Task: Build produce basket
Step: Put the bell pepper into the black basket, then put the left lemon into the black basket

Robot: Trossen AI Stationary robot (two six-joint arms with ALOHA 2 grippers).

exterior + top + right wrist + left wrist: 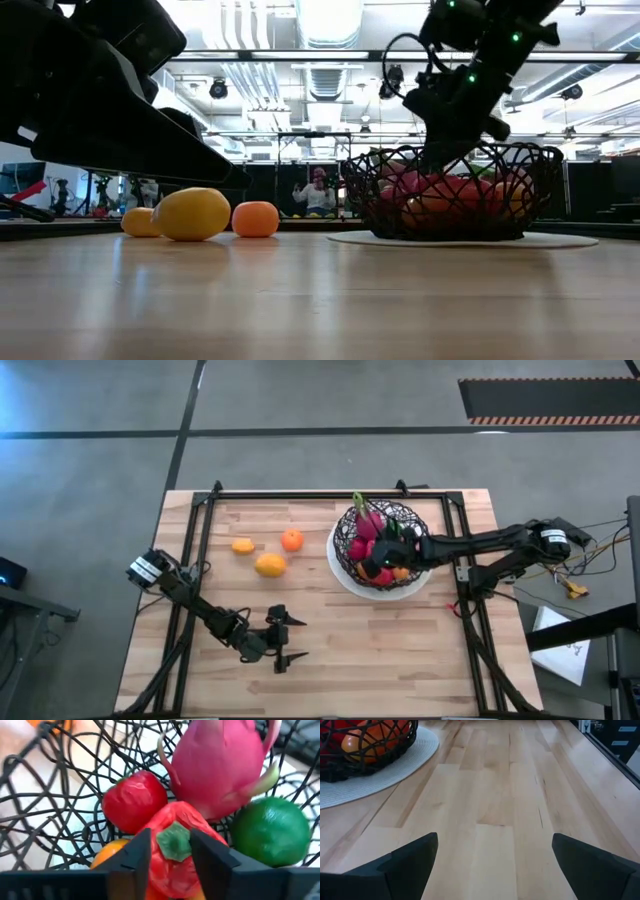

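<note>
Red pepper (172, 847) between right fingers (135, 852)

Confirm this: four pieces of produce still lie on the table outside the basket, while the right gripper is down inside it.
Not four: three. The high view shows three pieces of produce outside the basket, on the table. The right gripper is indeed inside it.

4 cams: overhead, table-level, one per wrist.
High looks straight down on the whole table (330, 650). Low sits at tabletop height, facing level across it into the room. Left wrist looks forward along bare wood; right wrist is close above the basket (60, 775) contents. All four catch the basket (385, 540); high and low also share the three loose fruits.
</note>
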